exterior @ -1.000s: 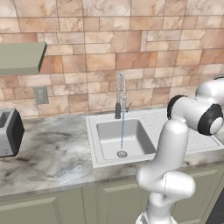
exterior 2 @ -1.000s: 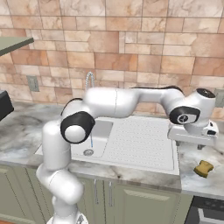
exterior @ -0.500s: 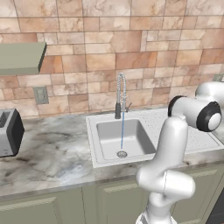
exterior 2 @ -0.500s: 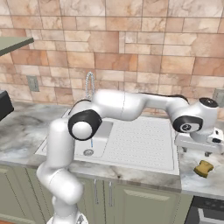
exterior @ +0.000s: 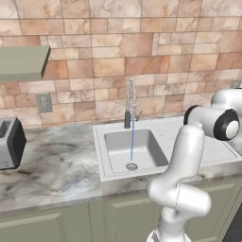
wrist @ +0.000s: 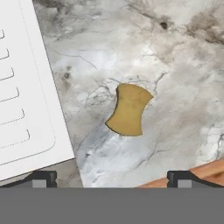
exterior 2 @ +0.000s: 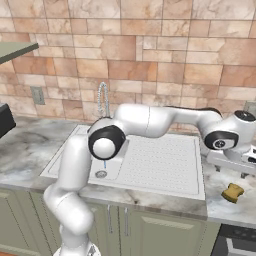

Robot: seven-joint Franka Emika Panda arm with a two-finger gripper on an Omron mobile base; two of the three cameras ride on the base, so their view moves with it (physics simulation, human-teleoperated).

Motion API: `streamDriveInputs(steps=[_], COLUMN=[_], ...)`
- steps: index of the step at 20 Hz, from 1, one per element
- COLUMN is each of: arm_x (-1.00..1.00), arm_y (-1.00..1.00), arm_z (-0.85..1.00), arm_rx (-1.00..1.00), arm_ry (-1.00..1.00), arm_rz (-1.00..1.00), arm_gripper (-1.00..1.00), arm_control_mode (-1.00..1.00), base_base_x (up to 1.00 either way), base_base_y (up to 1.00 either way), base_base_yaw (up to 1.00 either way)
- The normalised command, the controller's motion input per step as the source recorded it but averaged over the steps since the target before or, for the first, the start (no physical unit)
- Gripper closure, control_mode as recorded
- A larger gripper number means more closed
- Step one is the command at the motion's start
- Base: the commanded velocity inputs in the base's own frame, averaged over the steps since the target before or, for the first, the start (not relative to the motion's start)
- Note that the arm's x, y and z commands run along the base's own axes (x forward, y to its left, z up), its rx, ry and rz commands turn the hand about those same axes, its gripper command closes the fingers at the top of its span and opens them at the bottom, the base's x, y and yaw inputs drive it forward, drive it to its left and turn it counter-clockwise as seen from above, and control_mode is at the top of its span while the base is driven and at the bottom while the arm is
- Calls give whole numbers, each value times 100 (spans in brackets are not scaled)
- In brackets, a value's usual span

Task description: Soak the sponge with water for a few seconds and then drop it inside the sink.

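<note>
Gripper [wrist: 111, 177] swung out over counter; fingers apart, empty; sponge [wrist: 128, 110] ahead between them; soft, light; pinch narrow waist

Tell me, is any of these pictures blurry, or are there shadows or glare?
Hand view: sharp, the sponge crisp on the marble counter, no distinct shadow. Right base view: soft even light, the sponge small. Left base view: no glare on the sink; the water reads as a thin line.
</note>
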Motion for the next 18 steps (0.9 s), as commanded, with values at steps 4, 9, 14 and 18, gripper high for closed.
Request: streamDriveInputs(steps=[4, 9, 14, 18], arm_x=[23, 21, 18, 19], arm_y=[0, 0, 0, -1], arm_z=[-16, -17, -17, -24], arm_rx=[1, 3, 1, 0], arm_ry=[0, 0, 0, 0], arm_rz=[-12, -9, -7, -7], arm_gripper=[-100, -100, -100, -100], arm_control_mode=[-100, -100, -100, -100], base_base_x=[0, 0, 0, 0], base_base_y=[0, 0, 0, 0], base_base_yaw=[0, 0, 0, 0])
